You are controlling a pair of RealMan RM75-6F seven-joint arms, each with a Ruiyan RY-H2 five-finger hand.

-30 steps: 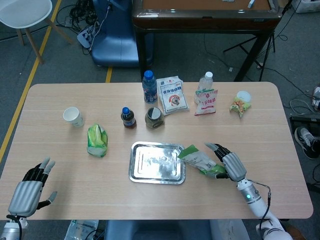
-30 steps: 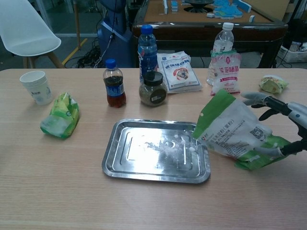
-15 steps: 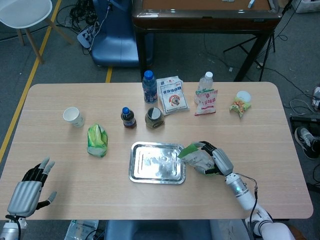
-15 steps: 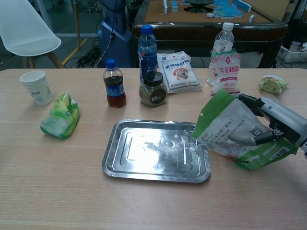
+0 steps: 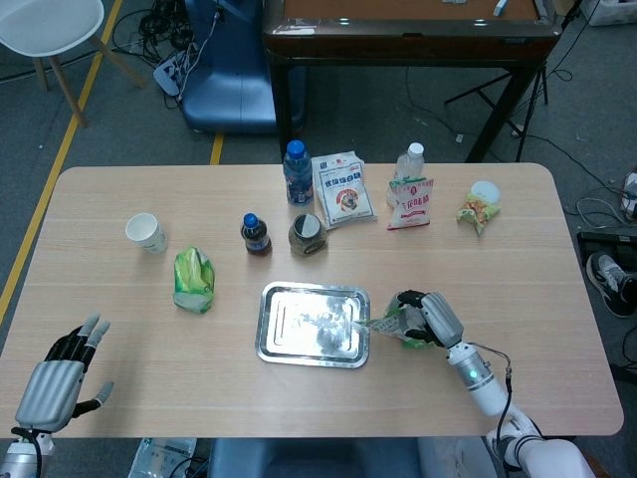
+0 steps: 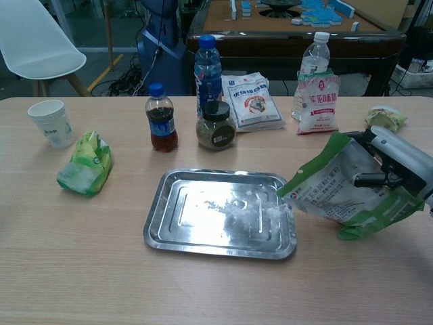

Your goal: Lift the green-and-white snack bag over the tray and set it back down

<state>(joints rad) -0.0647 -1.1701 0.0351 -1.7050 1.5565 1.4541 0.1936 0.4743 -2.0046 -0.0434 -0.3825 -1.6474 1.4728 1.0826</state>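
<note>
The green-and-white snack bag (image 6: 335,196) is crumpled and tilted just right of the metal tray (image 6: 203,233). Its left corner reaches the tray's right rim. My right hand (image 6: 398,161) grips the bag's right end, with fingers wrapped over its top. From the head view the bag (image 5: 388,324) shows as a small bunch between the tray (image 5: 299,344) and my right hand (image 5: 430,317). Whether the bag's underside still touches the table is unclear. My left hand (image 5: 60,378) hovers at the table's near left corner with fingers spread, holding nothing.
A second green bag (image 6: 86,164) and a paper cup (image 6: 51,123) sit on the left. Behind the tray stand a cola bottle (image 6: 161,118), a jar (image 6: 216,126), a blue-capped bottle (image 6: 208,64), a white pouch (image 6: 248,100), a pink pouch (image 6: 318,100) and a small snack pack (image 6: 384,118).
My right hand moved in from the right and closed on the snack bag. The bag is now squeezed and tipped, its left corner lower at the tray's rim. The left hand stayed still.
</note>
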